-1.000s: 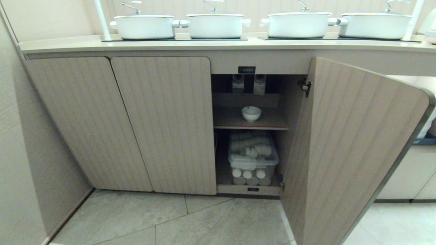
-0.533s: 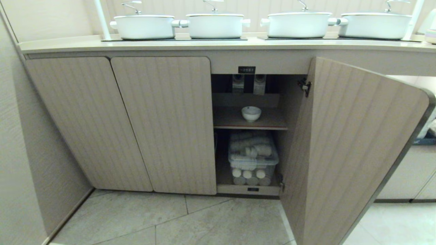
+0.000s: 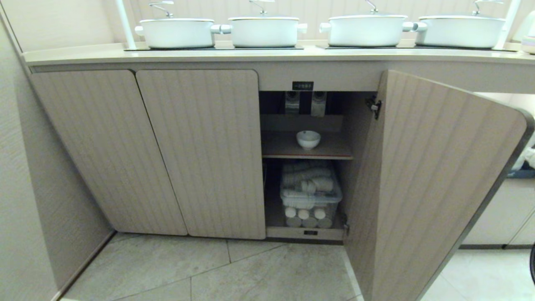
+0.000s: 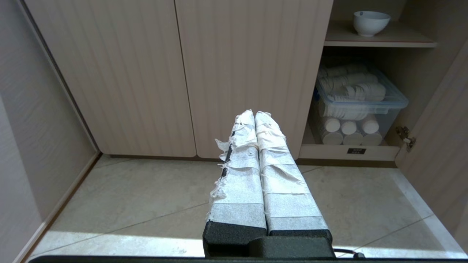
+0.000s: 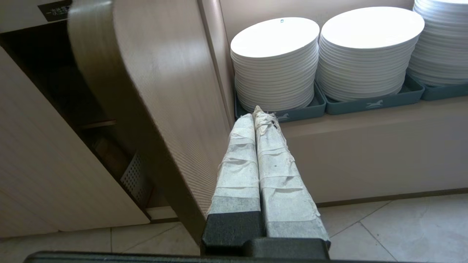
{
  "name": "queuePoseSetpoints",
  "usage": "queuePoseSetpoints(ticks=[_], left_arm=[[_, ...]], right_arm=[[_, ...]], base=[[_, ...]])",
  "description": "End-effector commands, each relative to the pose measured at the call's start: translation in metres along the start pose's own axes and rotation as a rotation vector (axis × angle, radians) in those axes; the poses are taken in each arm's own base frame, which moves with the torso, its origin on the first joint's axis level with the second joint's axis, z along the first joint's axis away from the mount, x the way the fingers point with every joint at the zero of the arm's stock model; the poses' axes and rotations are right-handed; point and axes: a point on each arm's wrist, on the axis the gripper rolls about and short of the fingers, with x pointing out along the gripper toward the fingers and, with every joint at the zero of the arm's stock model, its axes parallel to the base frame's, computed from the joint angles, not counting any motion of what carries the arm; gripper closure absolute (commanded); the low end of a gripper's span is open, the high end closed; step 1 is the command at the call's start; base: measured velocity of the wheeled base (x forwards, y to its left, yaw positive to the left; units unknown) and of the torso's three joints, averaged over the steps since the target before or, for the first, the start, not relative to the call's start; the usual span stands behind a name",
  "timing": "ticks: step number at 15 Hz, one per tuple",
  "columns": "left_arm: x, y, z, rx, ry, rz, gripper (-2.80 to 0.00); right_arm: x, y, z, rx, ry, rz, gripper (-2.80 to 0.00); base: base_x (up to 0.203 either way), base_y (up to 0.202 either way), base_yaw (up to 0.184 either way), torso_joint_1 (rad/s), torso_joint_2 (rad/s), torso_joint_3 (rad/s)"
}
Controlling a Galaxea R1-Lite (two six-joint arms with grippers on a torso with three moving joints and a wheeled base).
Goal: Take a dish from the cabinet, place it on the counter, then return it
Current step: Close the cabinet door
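The dish (image 3: pixel 308 139), a small white bowl, stands upright on the inner shelf of the cabinet (image 3: pixel 196 150); it also shows in the left wrist view (image 4: pixel 371 22). The cabinet's right door (image 3: pixel 430 179) is swung wide open. Above it runs the cream counter (image 3: pixel 267 54). My left gripper (image 4: pixel 255 113) hangs low over the floor tiles in front of the closed doors, shut and empty. My right gripper (image 5: pixel 256 111) is shut and empty too, just outside the open door's outer face (image 5: pixel 164 91). Neither gripper's fingers show in the head view.
Several white lidded pots (image 3: pixel 175 32) stand on the counter. A clear box of rolled white items (image 3: pixel 311 196) fills the cabinet's lower part. Stacked white plates (image 5: pixel 274 62) in blue-grey trays sit in a niche right of the door. A wall (image 3: pixel 25 188) closes the left side.
The bowl, door and camera have stayed put. A thin dark edge has come into the head view's lower right corner.
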Motion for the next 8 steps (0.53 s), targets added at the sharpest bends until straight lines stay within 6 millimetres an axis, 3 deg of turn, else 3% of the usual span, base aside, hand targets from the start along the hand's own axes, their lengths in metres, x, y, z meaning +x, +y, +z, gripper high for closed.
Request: queuePoseSetpoints(ticks=[1, 8], left_arm=[[0.0, 0.0, 0.0001, 0.0, -0.001, 0.0, 0.0], [0.0001, 0.0, -0.0002, 0.0, 0.001, 0.0, 0.0]], right_arm=[[0.0052, -0.001, -0.0004, 0.008, 0.009, -0.003, 0.0], [0.0127, 0.0042, -0.003, 0.042, 0.037, 0.113, 0.0]], base=[[0.0, 0.0, 0.0, 0.0, 0.0, 0.0], [0.0, 0.0, 0.0, 0.0, 0.0, 0.0]])
